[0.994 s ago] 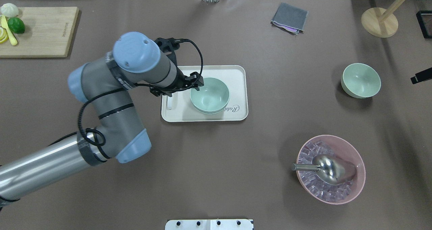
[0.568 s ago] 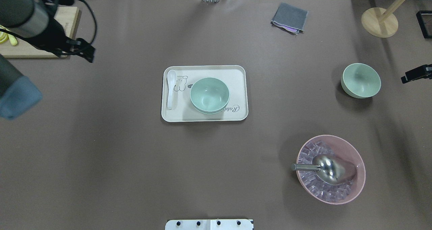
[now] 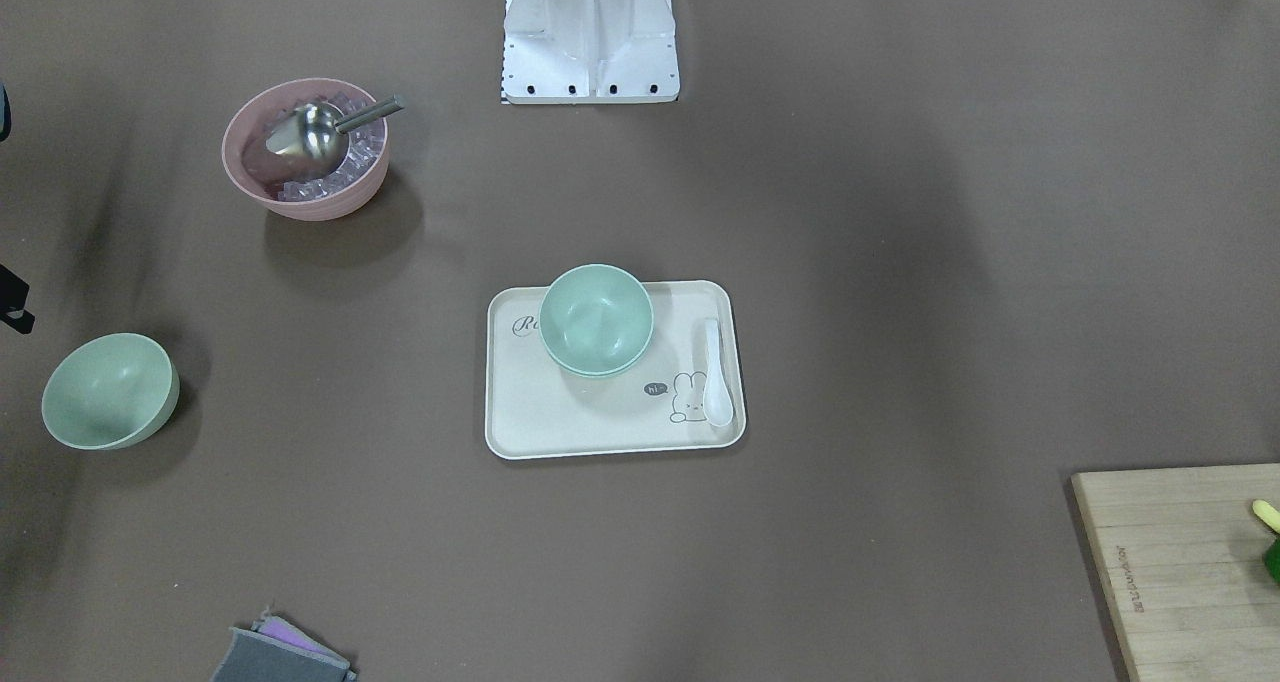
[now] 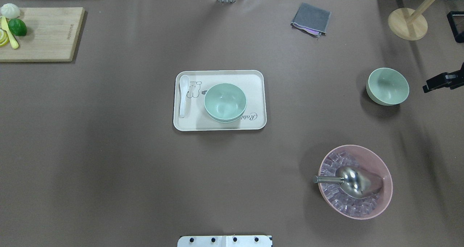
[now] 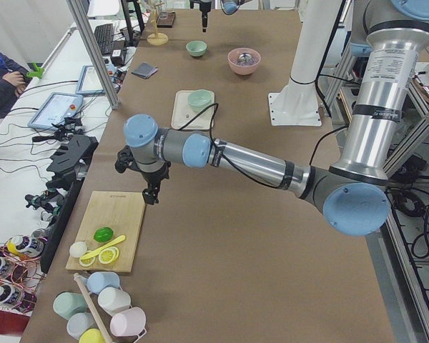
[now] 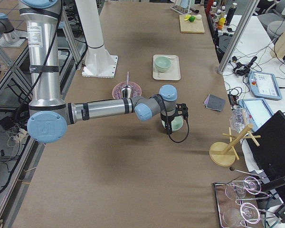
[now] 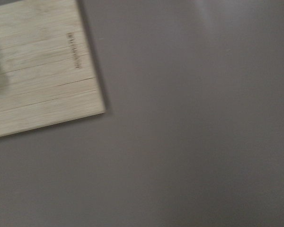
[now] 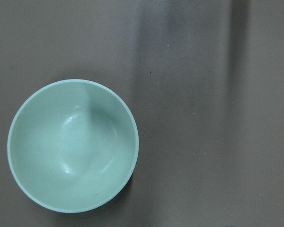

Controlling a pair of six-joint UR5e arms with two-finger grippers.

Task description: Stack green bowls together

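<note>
Two green bowls [image 4: 225, 102] sit nested one in the other on a cream tray [image 4: 253, 81] at the table's middle. A third green bowl [image 4: 388, 86] stands alone and upright on the table to the right, and fills the left of the right wrist view [image 8: 73, 144]. My right gripper [image 4: 436, 83] shows only as a black tip at the overhead view's right edge, just right of the lone bowl; I cannot tell whether it is open. My left gripper [image 5: 154, 193] hangs over the table near the cutting board, far from the tray; I cannot tell whether it is open.
A white spoon [image 4: 183, 95] lies on the tray's left side. A pink bowl [image 4: 388, 189] of ice with a metal scoop [image 4: 357, 181] stands front right. A cutting board [image 4: 47, 33] with fruit is far left, with a grey cloth [image 4: 311, 19] and a wooden stand [image 4: 407, 24] at the back.
My left arm has pulled away from the tray to the left and out of the overhead view. My right gripper's tip has moved a little further in toward the lone bowl.
</note>
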